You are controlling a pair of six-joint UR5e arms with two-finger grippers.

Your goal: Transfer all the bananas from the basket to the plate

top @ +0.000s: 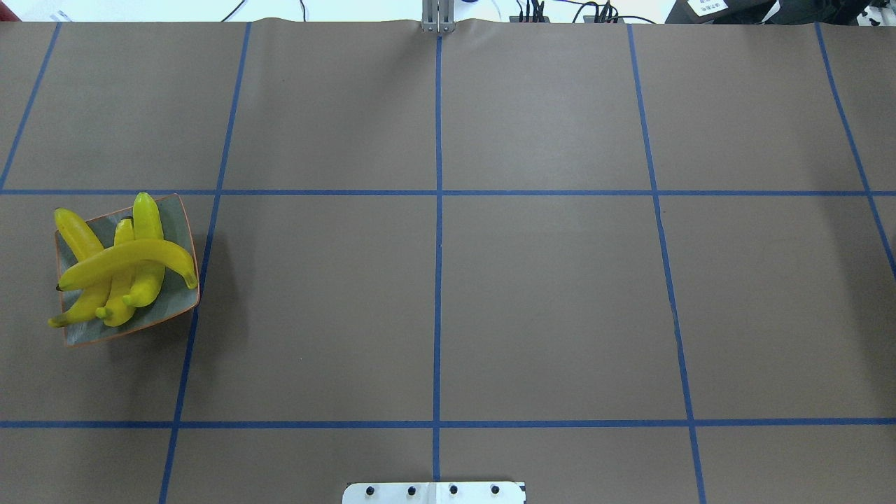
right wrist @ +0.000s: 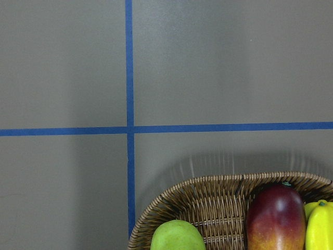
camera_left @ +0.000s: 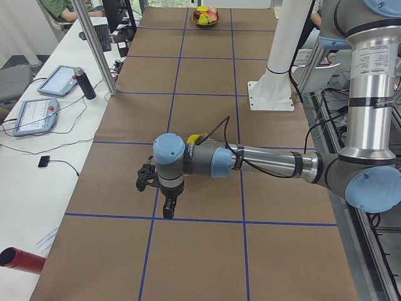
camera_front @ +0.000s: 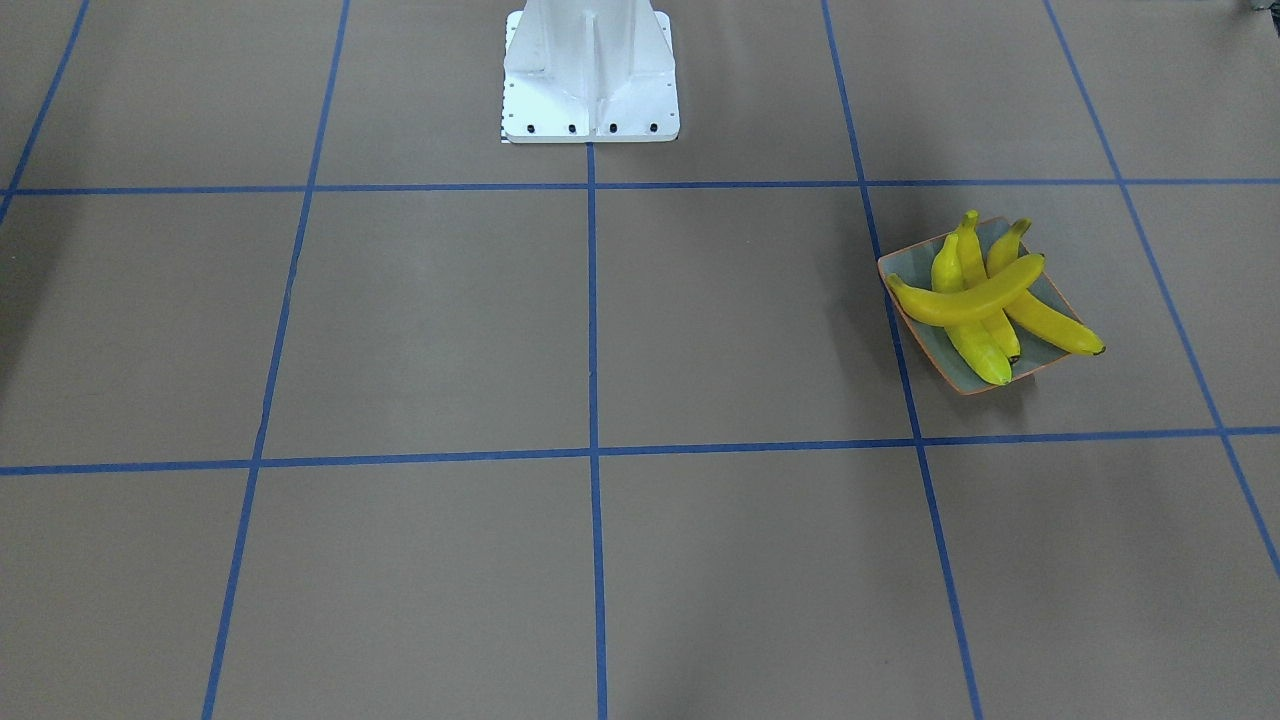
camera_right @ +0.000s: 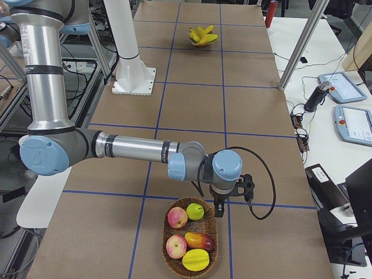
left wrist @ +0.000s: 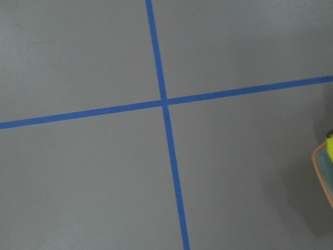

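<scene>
All four bananas [top: 126,260] lie piled on the plate [top: 171,299] at the tabletop's [top: 546,294] left end, one lying across the other three. The basket [right wrist: 218,205] at the far right end holds a mango [right wrist: 276,219] and a green fruit [right wrist: 177,237]. I cannot tell whether the left tool [camera_left: 169,210] or the right tool [camera_right: 219,209] is spread.

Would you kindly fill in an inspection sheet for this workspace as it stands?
Surface: brown table with a blue tape grid.
Job's things: four bananas piled on the plate, one lying crosswise on top; no banana seen in the basket.
Clutter: other fruit in the basket.
Grippers: left claw points down near the plate; right claw points down at the basket's edge; open or shut cannot be told.
Cables: black cable loops at the right wrist.
Surroundings: tablets on a side desk; a person seated far off.
</scene>
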